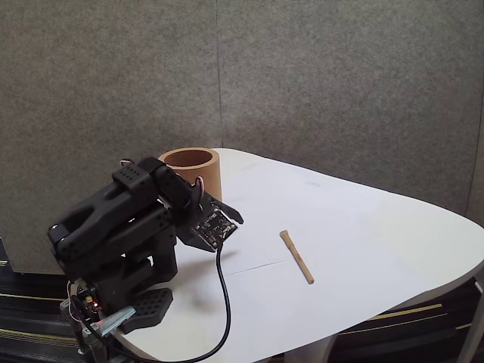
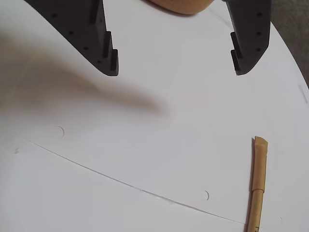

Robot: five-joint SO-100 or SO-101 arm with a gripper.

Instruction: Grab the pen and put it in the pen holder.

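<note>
In the wrist view, your gripper [image 2: 176, 72] hangs above the bare white table [image 2: 96, 183], jaws spread wide, holding nothing. The pen [image 2: 258, 186] lies flat at lower right, apart from both fingertips, outside the right finger [image 2: 248, 43]. In the fixed view you see the black arm [image 1: 121, 227] folded low, its cable [image 1: 224, 302] trailing forward, the pen well to its right. The pen holder [image 1: 190, 172] stands upright just behind the arm.

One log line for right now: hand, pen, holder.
hand: open, empty, above table | pen: flat on table, untouched | pen holder: upright behind arm | stage: pre-grasp
</note>
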